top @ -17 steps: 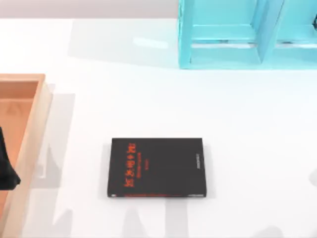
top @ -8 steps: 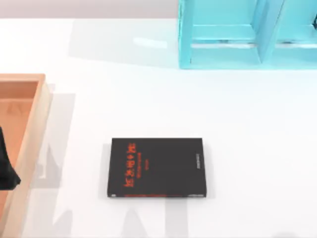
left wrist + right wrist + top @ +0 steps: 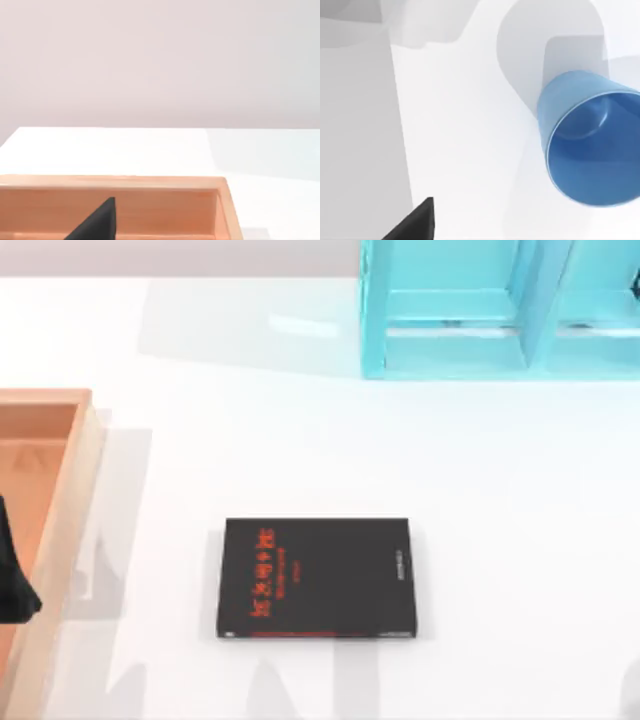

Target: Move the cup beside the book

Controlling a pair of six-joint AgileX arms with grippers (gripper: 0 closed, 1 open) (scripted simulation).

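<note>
A shadow (image 3: 632, 690) has shifted to the table's (image 3: 300, 440) lower right corner as the right gripper (image 3: 412, 222), grip impossible to tell, looks on the cup (image 3: 590, 140) with the task not yet done; the book (image 3: 318, 578) is unmoved, and the left gripper (image 3: 12, 580) is parked at the left edge.

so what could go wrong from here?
1. The cup stands free on the table, not gripped; a skewed approach by the right arm could tip it.
2. Setting it down too near the book could land its base on the cover.
3. The left gripper is parked over the wooden tray, away from the work.
</note>
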